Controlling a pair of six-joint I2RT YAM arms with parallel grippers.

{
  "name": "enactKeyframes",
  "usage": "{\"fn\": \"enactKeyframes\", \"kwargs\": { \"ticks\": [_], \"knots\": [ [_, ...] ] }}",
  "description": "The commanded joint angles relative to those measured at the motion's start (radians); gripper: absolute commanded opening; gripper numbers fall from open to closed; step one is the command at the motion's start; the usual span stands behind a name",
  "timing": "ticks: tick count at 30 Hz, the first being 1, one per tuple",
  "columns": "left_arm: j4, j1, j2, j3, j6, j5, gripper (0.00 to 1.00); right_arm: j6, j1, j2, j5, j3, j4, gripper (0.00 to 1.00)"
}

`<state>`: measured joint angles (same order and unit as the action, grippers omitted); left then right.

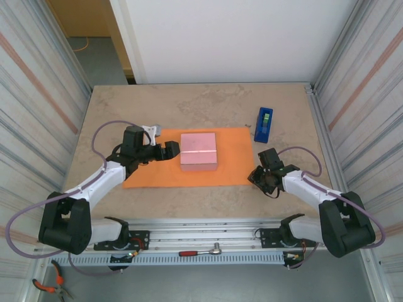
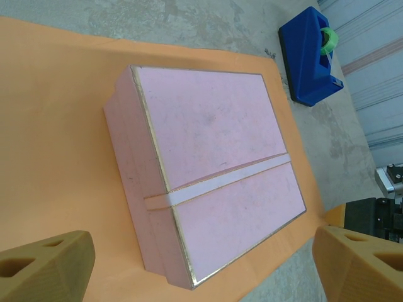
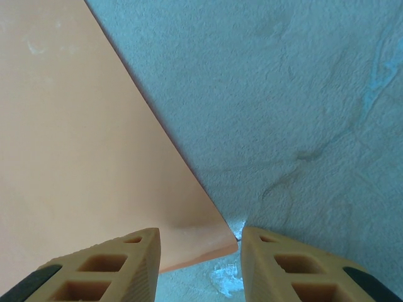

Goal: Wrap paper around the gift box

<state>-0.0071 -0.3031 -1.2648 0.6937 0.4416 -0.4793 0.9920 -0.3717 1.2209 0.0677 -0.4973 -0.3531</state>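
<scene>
The pink gift box sits flat in the middle of the orange paper on the table. The left gripper is just beside the box, with its fingers spread wide and nothing in them. The right gripper is low at the paper's near right corner. Its fingers are a little apart, and the corner tip lies in the gap.

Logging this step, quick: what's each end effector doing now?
Left end effector: open, empty, beside the pale pink flat gift box.
Right end effector: open, astride a corner of the thin orange paper sheet, not gripping.
</scene>
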Motion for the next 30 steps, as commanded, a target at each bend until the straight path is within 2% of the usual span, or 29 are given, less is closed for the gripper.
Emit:
{"fn": "enactKeyframes", "kwargs": {
  "ticks": [1, 11, 30],
  "knots": [
    [-0.005, -0.005, 0.0, 0.021, -0.015, -0.018, 0.9, 0.019, -0.021, 0.044, 0.045, -0.01, 0.096, 0.38],
    [-0.011, -0.006, 0.007, 0.02, -0.02, -0.015, 0.9, -0.005, -0.025, 0.077, 0.086, -0.01, 0.195, 0.4],
    [-0.014, -0.006, 0.01, 0.02, -0.02, -0.016, 0.9, -0.029, -0.026, -0.008, 0.075, -0.028, 0.144, 0.4]
  ]
}}
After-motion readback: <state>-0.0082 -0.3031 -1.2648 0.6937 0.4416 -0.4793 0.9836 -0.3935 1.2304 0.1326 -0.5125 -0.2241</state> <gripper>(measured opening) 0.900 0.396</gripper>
